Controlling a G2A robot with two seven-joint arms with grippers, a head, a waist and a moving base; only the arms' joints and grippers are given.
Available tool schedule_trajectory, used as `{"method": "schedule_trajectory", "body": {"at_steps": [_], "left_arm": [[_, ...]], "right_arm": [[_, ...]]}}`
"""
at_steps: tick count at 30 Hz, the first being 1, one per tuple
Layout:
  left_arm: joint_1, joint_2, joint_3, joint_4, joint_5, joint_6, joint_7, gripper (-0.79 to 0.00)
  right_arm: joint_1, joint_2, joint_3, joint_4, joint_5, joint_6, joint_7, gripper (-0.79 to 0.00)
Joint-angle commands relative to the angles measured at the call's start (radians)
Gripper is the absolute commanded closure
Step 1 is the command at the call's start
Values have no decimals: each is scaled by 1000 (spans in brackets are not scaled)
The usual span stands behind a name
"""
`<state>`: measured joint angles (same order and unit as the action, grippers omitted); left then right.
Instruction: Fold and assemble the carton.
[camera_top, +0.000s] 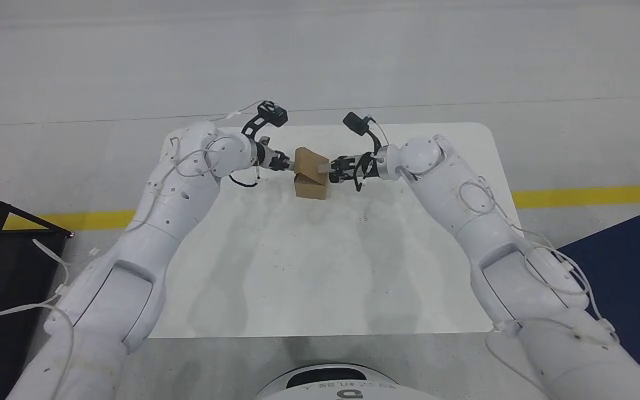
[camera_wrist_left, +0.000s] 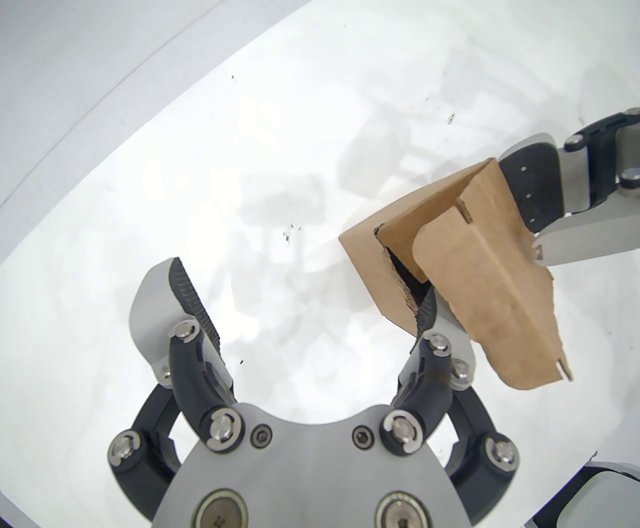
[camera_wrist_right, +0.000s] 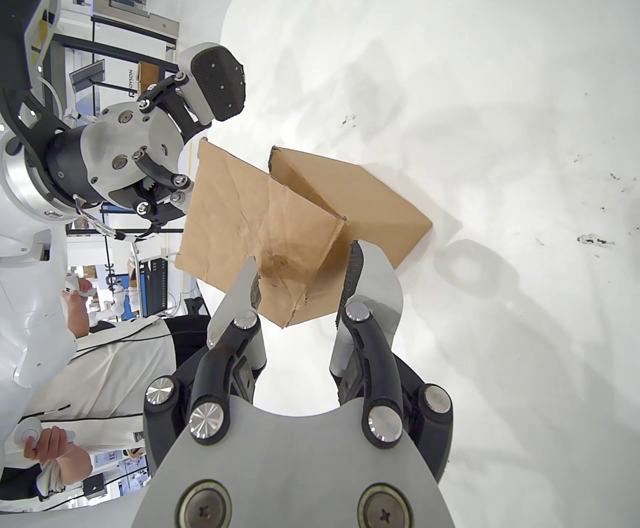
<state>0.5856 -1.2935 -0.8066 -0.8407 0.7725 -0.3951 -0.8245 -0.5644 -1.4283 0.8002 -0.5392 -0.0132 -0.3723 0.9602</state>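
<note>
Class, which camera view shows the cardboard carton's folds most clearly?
The right wrist view: the carton sits central, its creased flap and open side plain, one corner between the right hand's fingers. The left wrist view shows one flap covering much of it. The top view shows it small, its folds indistinct.

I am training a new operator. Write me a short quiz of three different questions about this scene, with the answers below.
1. True or false: the carton lies flat and unfolded on the table.
2. Fill in: the right claw has its fingers around a corner of the ____.
3. Which claw stands wide open? A. left claw B. right claw

Key: 1 false; 2 carton; 3 A.
</note>
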Motion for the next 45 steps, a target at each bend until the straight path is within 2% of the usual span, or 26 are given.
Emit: {"method": "schedule_trajectory", "body": {"at_steps": [1,8,16,20,34,45], "left_arm": [[0,0,-1,3,-1,-1,-3,-785],[17,22,-49,-7,23,47,-19,-785],[78,52,-106,-146,43,62,-27,-785],[85,49,-96,-160,38,58,-44,-785],[56,28,-63,-88,24,30,-27,-785],[50,19,-51,-60,16,19,-32,-785]], "right_arm": [[0,-1,0,1,-3,1,1,-348],[0,-3,5,6,-4,-1,-2,-357],[-1,-7,3,-3,-12,3,2,-360],[-2,-9,3,-2,-14,5,2,-360],[-10,-8,12,-3,-27,2,5,-357],[-7,-12,2,-11,-61,16,6,-308]]}}
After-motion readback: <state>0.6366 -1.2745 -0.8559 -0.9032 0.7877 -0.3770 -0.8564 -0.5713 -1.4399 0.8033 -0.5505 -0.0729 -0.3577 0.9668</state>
